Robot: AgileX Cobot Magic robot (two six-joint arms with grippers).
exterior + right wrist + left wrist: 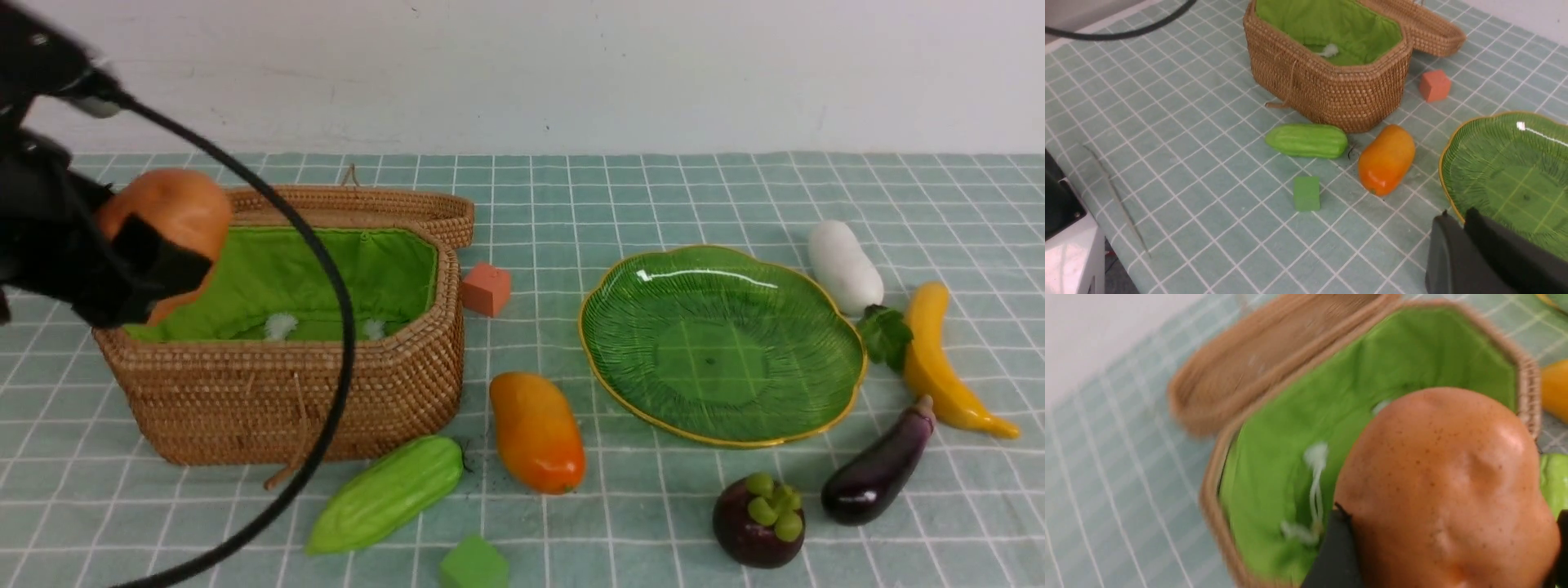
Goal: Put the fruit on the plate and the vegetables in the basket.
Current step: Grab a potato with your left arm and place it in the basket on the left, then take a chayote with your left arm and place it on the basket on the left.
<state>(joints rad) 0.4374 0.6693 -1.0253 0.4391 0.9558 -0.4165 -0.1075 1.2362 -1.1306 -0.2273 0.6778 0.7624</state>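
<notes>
In the front view, a black cable arcs across the basket, and the left gripper has the potato between its wide-open jaws above the basket's left end. The left wrist view shows the potato over the green lining. In the right wrist view, the right gripper, its jaws pressed together, hovers beside the plate.

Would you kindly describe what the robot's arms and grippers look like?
The left arm is matt black, with a thin black cable looping from a grey fitting. The left gripper has blocky black fingers; the right gripper has flat dark-grey ones. No markings show.
</notes>
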